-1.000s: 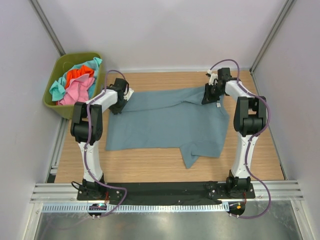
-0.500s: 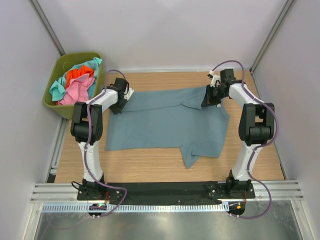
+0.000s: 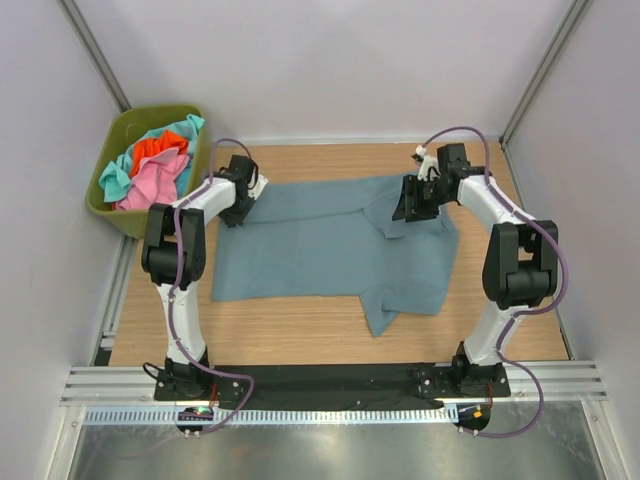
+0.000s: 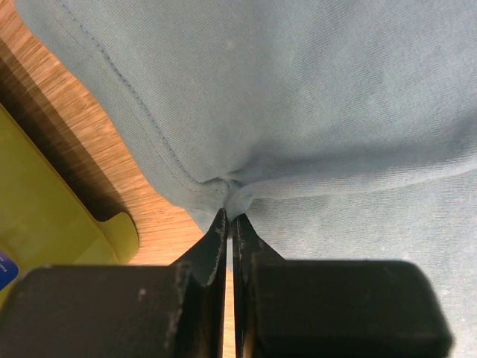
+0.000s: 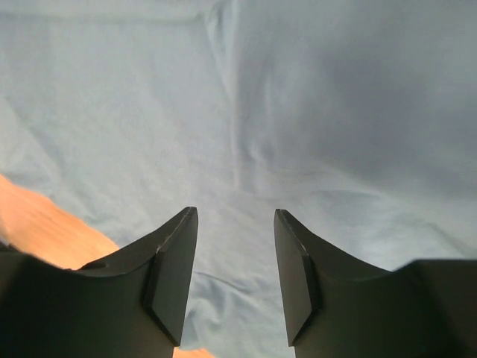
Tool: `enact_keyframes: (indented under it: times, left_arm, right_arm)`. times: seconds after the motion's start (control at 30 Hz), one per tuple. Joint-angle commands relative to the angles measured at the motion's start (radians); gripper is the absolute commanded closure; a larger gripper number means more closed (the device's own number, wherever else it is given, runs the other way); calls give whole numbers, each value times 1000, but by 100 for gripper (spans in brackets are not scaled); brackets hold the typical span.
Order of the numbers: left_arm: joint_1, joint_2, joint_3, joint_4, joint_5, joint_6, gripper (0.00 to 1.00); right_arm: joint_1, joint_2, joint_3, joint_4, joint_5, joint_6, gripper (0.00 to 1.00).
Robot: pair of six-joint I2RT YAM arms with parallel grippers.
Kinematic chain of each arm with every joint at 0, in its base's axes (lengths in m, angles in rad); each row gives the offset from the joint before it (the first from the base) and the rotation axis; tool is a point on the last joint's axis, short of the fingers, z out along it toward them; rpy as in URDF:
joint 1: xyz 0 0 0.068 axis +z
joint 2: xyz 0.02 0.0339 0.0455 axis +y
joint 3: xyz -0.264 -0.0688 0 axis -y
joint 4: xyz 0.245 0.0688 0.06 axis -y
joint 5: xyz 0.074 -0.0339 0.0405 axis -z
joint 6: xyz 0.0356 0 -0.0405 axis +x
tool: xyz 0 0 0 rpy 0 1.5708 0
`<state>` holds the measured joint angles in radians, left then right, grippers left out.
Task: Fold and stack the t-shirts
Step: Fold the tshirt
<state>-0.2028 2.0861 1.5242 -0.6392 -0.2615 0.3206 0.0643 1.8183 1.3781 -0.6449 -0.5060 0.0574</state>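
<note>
your left gripper [image 4: 229, 218] is pinched shut on the hem of the slate-blue t-shirt [image 3: 320, 245] at its far-left corner; your right gripper [image 5: 235, 216] hangs half open, empty, just over the shirt's far-right part. only the left wrist view shows that pinch, and only the top view shows the other t-shirts [image 3: 152, 180] heaped in the olive-green bin [image 3: 160, 109].

**Our 2 arms: L pinches, R is open**

We hold both arms up & reach far out from the near edge. Our L arm [image 3: 178, 250] bends at the elbow & its forearm slants in toward the middle. Our L gripper [image 4: 229, 224] is squeezed tight, w/ a bit of the blue t-shirt [image 4: 313, 112] pinched at the tips. Our R arm [image 3: 515, 255] bends in toward the middle too. Our R gripper [image 5: 235, 220] points down, fingers apart, nothing btwn them.
</note>
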Motion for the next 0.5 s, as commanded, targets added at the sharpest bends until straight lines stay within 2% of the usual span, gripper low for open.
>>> enact_keyframes:
  times: [0.0, 0.2, 0.47]
  left_arm:
    - [-4, -6, 37, 21, 2, -5, 100]
    - [-4, -8, 30, 19, 1, -2, 100]
    - [-4, -1, 30, 16, 1, -2, 100]
  right_arm:
    - [-30, -4, 111, 24, 95, -16, 48]
    - [-127, 82, 165, 30, 198, -53, 48]
    - [-211, 157, 165, 10, 173, -125, 48]
